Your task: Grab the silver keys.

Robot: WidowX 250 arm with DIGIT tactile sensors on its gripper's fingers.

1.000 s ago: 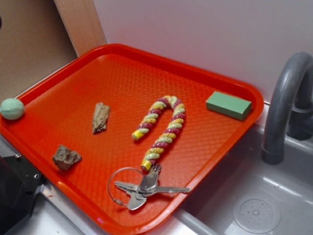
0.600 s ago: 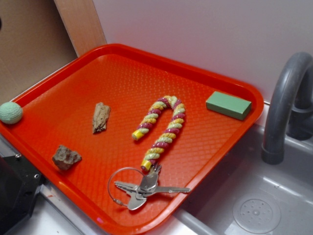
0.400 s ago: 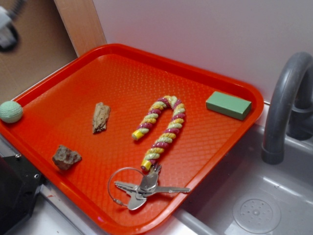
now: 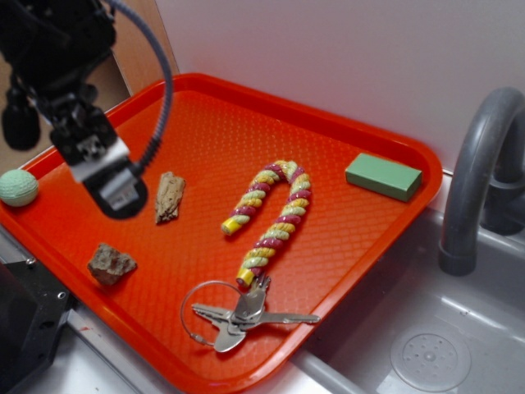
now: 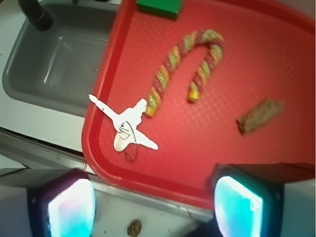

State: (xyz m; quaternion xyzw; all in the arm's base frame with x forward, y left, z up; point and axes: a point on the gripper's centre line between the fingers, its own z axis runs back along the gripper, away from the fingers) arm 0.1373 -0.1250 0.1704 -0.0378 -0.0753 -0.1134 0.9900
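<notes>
The silver keys (image 4: 244,315) lie flat on their thin wire ring near the front edge of the red tray (image 4: 205,123), just below one end of the red-and-yellow rope (image 4: 271,217). In the wrist view the keys (image 5: 126,129) shine white beside the tray's rim. My gripper (image 4: 115,190) hangs over the tray's left part, well to the left of the keys and above them. In the wrist view the gripper (image 5: 153,207) is open, its two fingers wide apart with nothing between them.
On the tray are a wood chip (image 4: 169,197), a brown rock (image 4: 111,263) and a green block (image 4: 383,176). A green ball (image 4: 18,187) rests at the tray's left rim. To the right lie a grey sink (image 4: 426,345) and its faucet (image 4: 480,164).
The arm has come in from the upper left, and the gripper now hangs over the tray's left part. The green ball shifted slightly. The keys have not moved.
</notes>
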